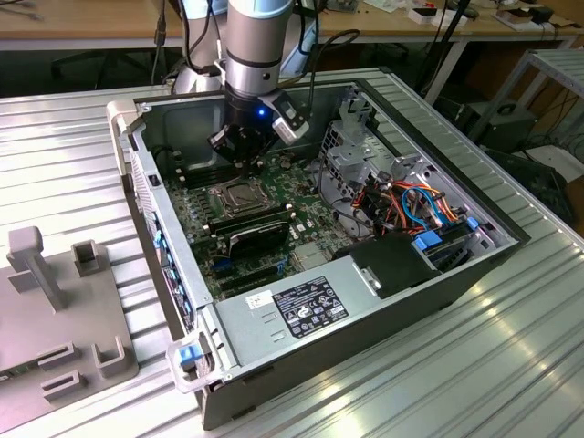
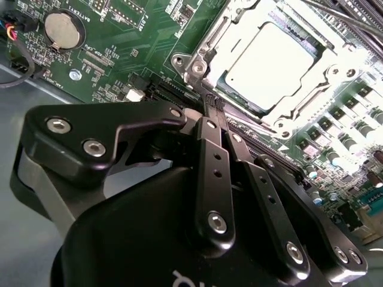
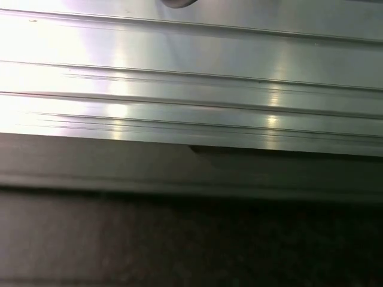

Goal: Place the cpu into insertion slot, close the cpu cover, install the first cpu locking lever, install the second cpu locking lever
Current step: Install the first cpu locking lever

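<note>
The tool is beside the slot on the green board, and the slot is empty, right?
No, the slot isn't empty: the second wrist view shows the cpu seated in it, with the cover down around it. The tool is beside it, over the green board.

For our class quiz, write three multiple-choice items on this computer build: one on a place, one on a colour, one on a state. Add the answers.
1. Where is the hand?
A above the motherboard
B over the grey tray
C over the power supply

2. What colour is the motherboard?
A blue
B green
C red

3. The cpu cover is:
A standing upright
B lying flat around the cpu
C taken off the board

Answers:
1 A: the exterior view shows it inside the open case, over the board.
2 B: the board is green in the exterior view and the second wrist view.
3 B: the second wrist view shows the frame flat about the silvery chip.
</note>
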